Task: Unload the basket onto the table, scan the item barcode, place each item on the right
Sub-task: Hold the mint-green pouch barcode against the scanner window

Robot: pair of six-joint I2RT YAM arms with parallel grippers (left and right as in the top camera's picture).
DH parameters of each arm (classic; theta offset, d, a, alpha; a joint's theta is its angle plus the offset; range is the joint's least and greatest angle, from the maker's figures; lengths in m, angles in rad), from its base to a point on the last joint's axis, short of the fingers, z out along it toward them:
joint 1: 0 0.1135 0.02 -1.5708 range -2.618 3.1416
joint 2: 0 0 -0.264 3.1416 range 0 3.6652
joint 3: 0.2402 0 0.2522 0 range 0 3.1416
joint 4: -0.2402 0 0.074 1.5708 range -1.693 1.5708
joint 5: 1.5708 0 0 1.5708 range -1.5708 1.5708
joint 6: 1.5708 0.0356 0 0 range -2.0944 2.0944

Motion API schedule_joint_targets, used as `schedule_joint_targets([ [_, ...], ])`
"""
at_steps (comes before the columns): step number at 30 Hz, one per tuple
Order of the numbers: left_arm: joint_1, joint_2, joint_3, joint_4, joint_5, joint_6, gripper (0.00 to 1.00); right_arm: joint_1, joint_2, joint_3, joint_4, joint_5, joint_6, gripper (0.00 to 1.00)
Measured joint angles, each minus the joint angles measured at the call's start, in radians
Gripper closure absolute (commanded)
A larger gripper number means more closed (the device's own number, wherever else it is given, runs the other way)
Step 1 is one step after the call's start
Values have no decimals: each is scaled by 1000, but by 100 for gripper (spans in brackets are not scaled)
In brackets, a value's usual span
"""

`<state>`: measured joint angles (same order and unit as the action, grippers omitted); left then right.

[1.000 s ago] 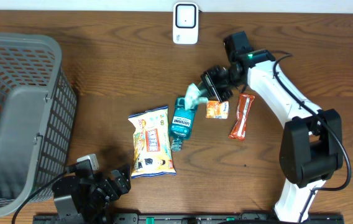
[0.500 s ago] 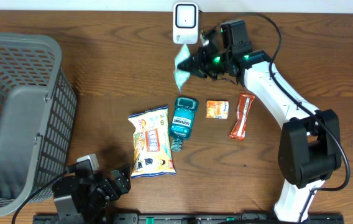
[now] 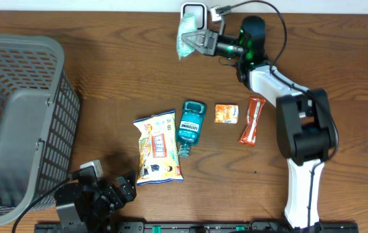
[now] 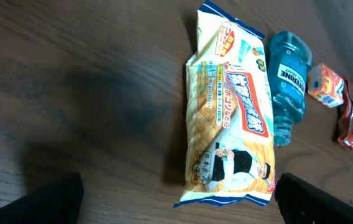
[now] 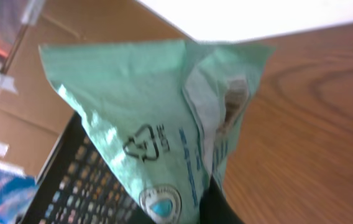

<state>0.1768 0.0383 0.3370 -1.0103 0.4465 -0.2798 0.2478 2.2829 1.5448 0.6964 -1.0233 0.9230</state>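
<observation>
Crinkled green pouch (image 3: pixel 187 35) raised to white scanner (image 3: pixel 194 8), right gripper (image 3: pixel 201 42) clamped on it, left gripper (image 3: pixel 122 188) agape

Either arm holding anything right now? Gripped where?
Right gripper shut on the green packet, pinched at one end. Left gripper open, holding nothing.
</observation>
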Motion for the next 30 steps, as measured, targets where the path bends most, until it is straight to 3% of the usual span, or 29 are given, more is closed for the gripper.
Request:
schedule_joint_targets([
  [4, 0, 0, 0, 0, 0, 0, 2, -41, 115, 38, 124, -2, 117, 99],
  [15, 0, 0, 0, 0, 0, 0, 2, -51, 400, 451, 71, 6, 232, 99],
  [25, 0, 0, 0, 0, 0, 0, 2, -52, 411, 487, 25, 33, 206, 99],
  [30, 0, 0, 0, 0, 0, 0, 2, -50, 412, 490, -80, 83, 183, 99],
])
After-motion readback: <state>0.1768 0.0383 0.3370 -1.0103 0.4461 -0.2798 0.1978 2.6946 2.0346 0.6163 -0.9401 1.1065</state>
